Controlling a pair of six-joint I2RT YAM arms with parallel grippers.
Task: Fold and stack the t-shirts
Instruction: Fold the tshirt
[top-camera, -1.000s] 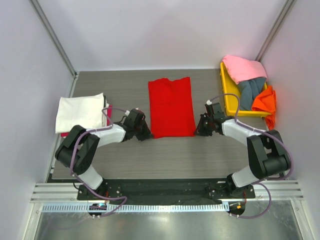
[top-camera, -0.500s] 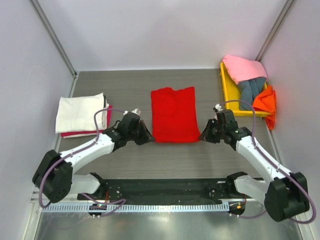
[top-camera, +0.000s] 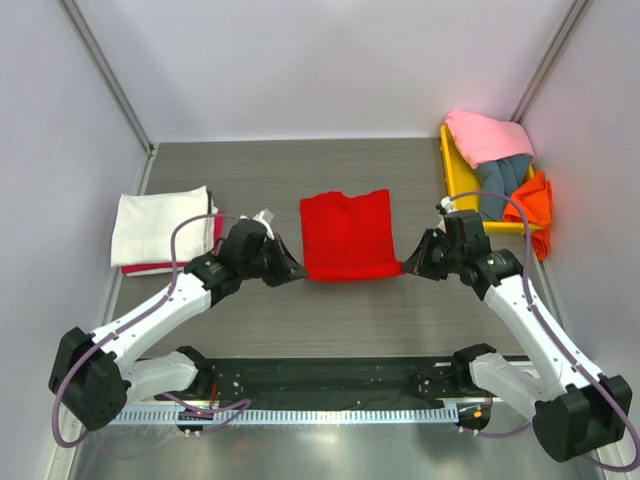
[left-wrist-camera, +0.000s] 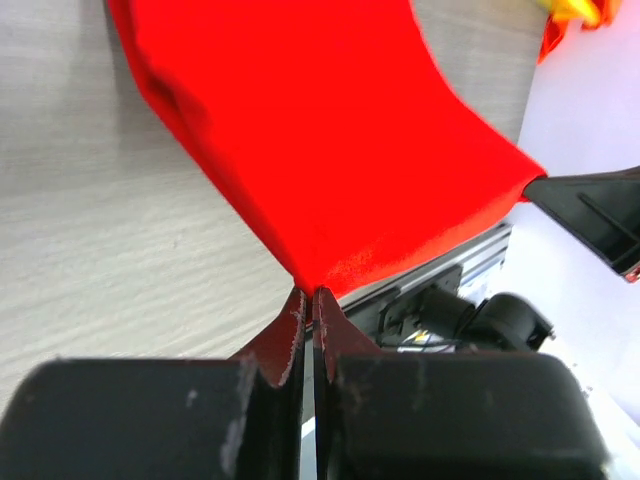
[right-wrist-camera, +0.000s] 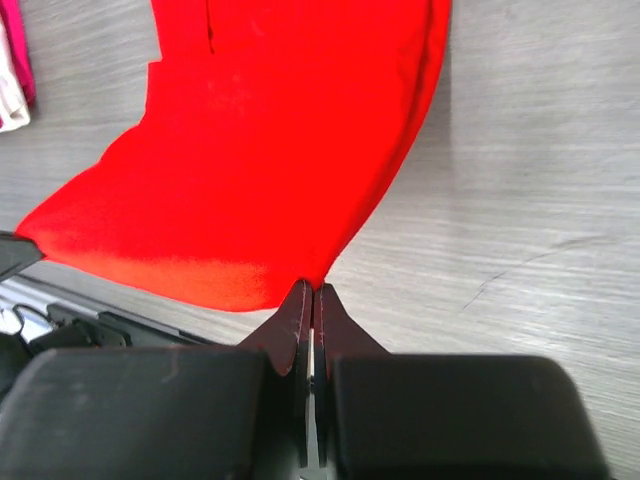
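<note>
Right, both arms are reaching in on the red t-shirt (top-camera: 346, 235), which sits in the middle of the desk (top-camera: 250, 170). The left claw (top-camera: 295, 272) is clenched tight on the near left corner of the hem, and the right claw (top-camera: 407, 267) is clamped on the near right corner. Each wrist view shows the fingers pinched together with red cloth caught right at the tips. The near edge is lifted off the wood and sags in a soft curve between the two claws. The far part, collar end included, lies flat on the desk.

Over on the left there's a cream-white t-shirt (top-camera: 160, 225), folded into a neat square, lying on a magenta cloth (top-camera: 217, 232) that peeks out along its right and near edges. That pile is well apart from the red one.

At the far right corner, the yellow tray (top-camera: 455, 185) holds the heap. A pink t-shirt (top-camera: 487, 135) is draped over the far end, a grey-blue t-shirt (top-camera: 503, 180) is bunched in the middle, and an orange t-shirt (top-camera: 530, 205) spills over the near right rim.
</note>
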